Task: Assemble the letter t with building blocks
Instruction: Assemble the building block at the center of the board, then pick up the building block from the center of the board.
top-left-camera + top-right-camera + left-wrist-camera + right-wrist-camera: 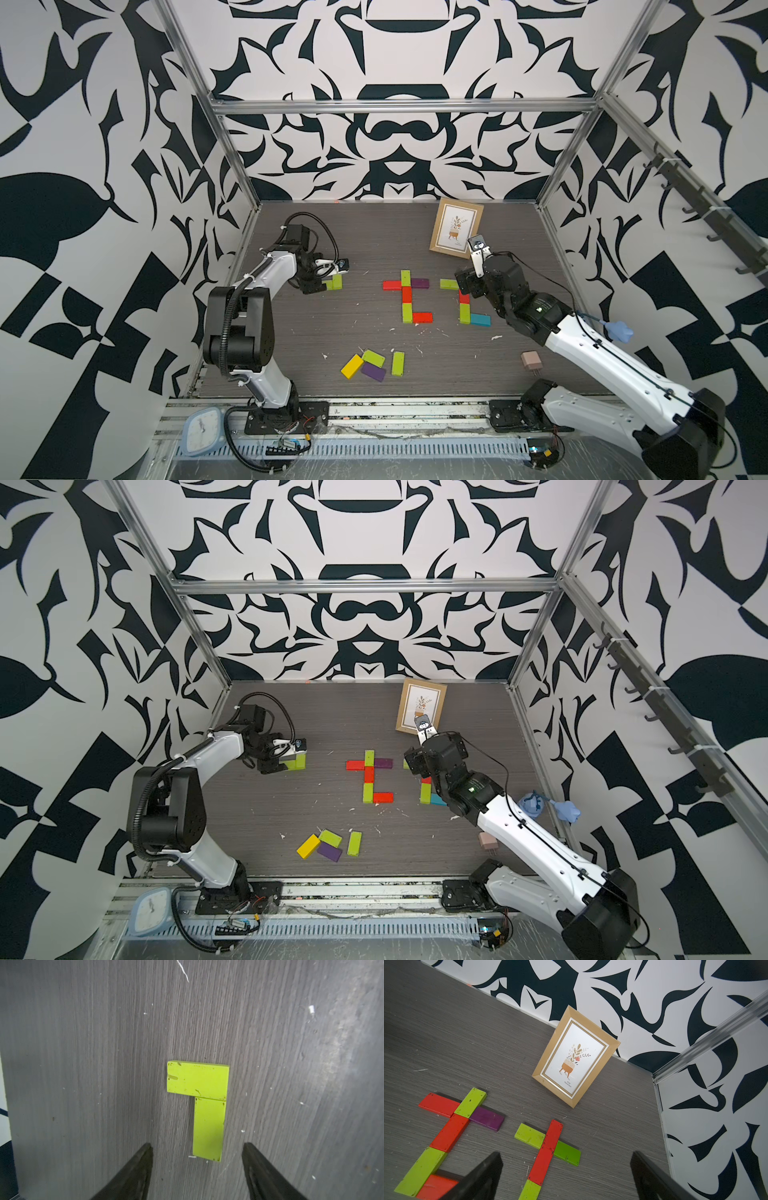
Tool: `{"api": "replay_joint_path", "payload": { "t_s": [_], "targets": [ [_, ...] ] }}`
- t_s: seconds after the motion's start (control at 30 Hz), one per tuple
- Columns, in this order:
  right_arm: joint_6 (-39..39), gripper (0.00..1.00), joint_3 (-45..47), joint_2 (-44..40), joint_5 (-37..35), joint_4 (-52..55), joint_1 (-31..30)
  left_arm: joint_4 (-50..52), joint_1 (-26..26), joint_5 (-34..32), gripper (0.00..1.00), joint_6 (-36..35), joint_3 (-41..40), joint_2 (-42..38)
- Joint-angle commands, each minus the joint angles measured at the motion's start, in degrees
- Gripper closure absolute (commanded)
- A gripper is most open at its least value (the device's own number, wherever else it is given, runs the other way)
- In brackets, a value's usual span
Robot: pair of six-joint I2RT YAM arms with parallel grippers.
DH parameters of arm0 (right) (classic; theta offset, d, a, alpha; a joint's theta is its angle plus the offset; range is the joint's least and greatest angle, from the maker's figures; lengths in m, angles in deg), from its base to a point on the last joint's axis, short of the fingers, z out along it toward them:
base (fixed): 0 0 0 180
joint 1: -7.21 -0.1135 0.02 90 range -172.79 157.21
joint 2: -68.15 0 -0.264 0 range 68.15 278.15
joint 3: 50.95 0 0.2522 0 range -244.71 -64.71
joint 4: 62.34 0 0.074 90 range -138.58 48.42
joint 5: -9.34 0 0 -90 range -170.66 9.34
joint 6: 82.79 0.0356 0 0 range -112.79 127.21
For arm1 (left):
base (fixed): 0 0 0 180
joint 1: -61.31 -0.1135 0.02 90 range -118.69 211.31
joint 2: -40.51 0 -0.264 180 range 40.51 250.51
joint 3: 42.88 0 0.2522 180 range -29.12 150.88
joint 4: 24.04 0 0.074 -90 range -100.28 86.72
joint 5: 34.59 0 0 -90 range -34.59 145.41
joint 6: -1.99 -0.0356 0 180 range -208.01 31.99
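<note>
Nearest the lens: pale blue clock on the front rail, off the worktop, no part of the job. Far left of the worktop, left pincer hangs low with its jaws apart, one on each side of the lengthwise lime block. A gap shows on both sides, so nothing is clamped. That block butts end-on against the crosswise lime block, nearly flush at one side, so the pair makes a corner, not a cross. I read it as the start of a third letter, other pieces not yet laid. Spare building blocks lie loose toward the front edge: yellow block, lime spare and purple block bunched together, a second lime spare just beside. Probably stock kept within reach of either arm. Mid-worktop, centre t looks complete: stem lime, red, lime; red and purple cross arms; red foot. Next right, second t, partly under the right arm in both top views. The right wrist view shows a red-red-lime stem crossed by lime and darker green, and a top view adds the teal foot. Right pincer hovers above this letter, jaws wide apart, empty; likely parked clear of the left arm's work. Behind it a picture frame stands tilted near the back wall. Pale pink plug adapter sits front right, well apart from all blocks.
</note>
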Motion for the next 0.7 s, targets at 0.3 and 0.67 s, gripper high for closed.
{"api": "replay_joint_path", "payload": {
  "t_s": [0.3, 0.67],
  "targets": [
    [-0.2, 0.01, 0.0, 0.6, -0.4, -1.7, -0.2, 12.0, 9.6, -1.3, 0.32, -0.1, 3.3, -9.4],
    [-1.3, 0.00, 0.6, -0.1, -1.1, -2.1, -0.2, 12.8, 22.9, -5.6, 0.32, 1.7, -0.8, -16.6]
  ]
}}
